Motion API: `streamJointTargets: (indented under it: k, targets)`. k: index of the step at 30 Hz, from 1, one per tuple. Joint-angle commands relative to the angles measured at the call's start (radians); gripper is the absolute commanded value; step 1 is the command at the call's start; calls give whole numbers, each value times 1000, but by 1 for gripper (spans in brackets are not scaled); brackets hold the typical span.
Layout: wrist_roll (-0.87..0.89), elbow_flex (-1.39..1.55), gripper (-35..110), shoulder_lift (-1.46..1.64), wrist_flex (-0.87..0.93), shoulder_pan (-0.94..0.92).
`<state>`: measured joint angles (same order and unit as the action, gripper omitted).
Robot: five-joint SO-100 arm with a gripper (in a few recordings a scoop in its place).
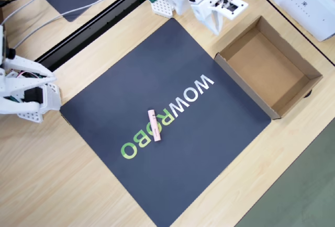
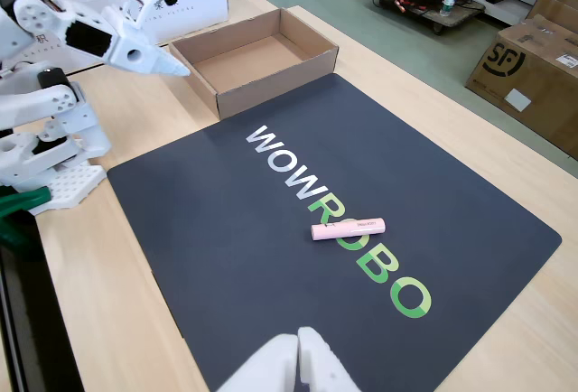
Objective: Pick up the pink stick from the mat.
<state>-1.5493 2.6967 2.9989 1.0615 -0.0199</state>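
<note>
1. One white gripper [image 2: 172, 67] at the left of the fixed view, raised above the table [image 2: 117, 320]; jaws closed to a point, holding nothing.
2. Pink stick [image 2: 349, 228] at centre, lying flat on the mat [image 2: 226, 220], across the green "R" and "O" of the lettering.
3. Open cardboard box [image 1: 293, 54] at the right of the overhead view, touching the mat's edge.

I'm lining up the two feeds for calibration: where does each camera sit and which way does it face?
Overhead view: above the table, looking straight down at the mat; arm and gripper at top edge.
Fixed view: low at the mat's far side, facing the arm; gripper upper left.
Both share the pink stick and cardboard box.
</note>
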Motion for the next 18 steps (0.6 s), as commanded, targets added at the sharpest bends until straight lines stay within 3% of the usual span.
streamJointTargets:
  k: [1, 18]
  targets:
    - [-15, -107, 0, -78, -14, -40]
    - [-15, -537, 0, -614, -74, -311]
